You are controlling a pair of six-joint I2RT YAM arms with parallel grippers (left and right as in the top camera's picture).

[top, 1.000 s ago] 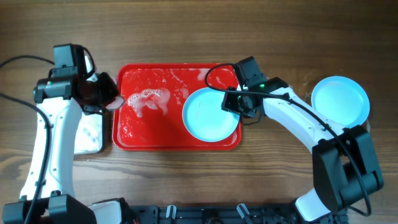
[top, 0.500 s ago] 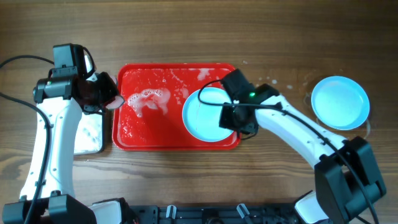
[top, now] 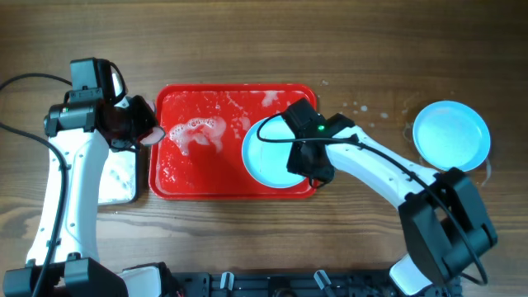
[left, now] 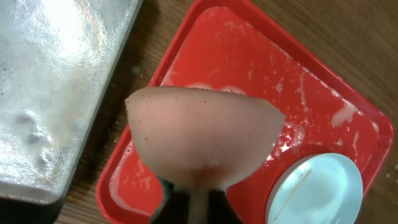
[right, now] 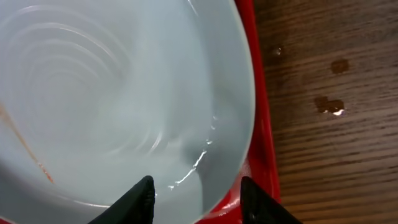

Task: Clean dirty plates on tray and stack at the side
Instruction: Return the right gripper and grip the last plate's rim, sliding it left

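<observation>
A pale turquoise-white plate lies on the right half of the red tray, which is streaked with white foam. My right gripper is open and low over this plate's front right rim. In the right wrist view its jaws straddle the rim of the plate, one finger over the plate, the other over the tray's edge. A thin brown smear marks the plate. A second plate lies on the table at the far right. My left gripper is shut on a pinkish sponge over the tray's left edge.
A silver metal tray, wet and foamy, stands left of the red tray; it also shows in the left wrist view. Water drops dot the wood right of the red tray.
My right gripper has moved toward the front and slightly left along the plate's right rim and now sits lower over it. The left arm and sponge have not moved.
</observation>
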